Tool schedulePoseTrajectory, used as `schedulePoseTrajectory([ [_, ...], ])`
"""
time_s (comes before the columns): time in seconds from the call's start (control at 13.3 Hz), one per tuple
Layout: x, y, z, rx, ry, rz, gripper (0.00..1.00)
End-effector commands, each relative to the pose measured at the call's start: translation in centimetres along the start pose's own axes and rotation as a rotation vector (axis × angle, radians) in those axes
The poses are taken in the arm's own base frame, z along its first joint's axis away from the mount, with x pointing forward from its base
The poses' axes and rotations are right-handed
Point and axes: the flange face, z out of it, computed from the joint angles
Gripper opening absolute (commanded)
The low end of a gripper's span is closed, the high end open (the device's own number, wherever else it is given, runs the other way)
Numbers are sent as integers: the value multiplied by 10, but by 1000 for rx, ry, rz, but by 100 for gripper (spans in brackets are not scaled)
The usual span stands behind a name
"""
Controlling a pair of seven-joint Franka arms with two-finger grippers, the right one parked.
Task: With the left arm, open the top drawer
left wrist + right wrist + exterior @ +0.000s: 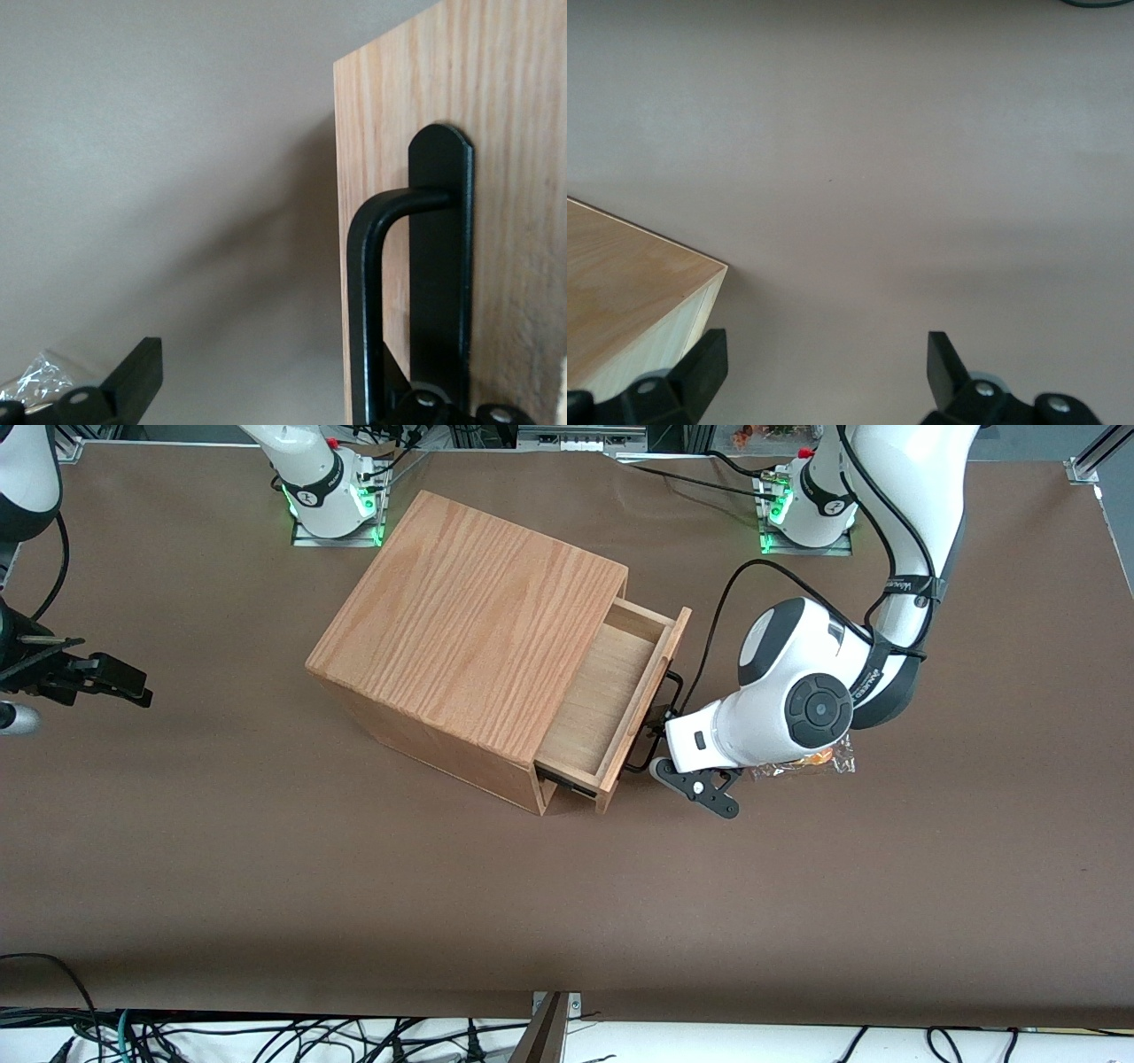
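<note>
Pale plywood shows: we find the top drawer (pixel 611 691) part-way out. The gripper (pixel 660 731) sits at its black handle (pixel 368 301), spread wide, one finger either side of the bar. Bare brown table (pixel 886 886) lies past the drawer front.

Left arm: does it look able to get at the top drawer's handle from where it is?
Probably yes. The left arm's hand sits right at the handle in front of the partly open top drawer. The bar stands between its open fingers, with nothing blocking. A plastic packet lies clear of it.

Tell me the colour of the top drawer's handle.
Black; the handle shows best in the left wrist view, with the gripper at it.
</note>
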Motion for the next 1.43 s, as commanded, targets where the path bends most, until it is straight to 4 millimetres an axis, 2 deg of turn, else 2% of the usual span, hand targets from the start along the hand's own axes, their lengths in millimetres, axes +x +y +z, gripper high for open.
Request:
schedulePoseTrajectory([
  [0.0, 3, -23, 4, 68, 8, 25, 100],
  [0.07, 1, -33, 0, 66, 11, 11, 100],
  [0.45, 0, -46, -4, 66, 14, 48, 100],
  [0.75, -3, -64, -9, 64, 17, 58, 100],
  [1.35, -6, -69, -18, 61, 6, 55, 100],
])
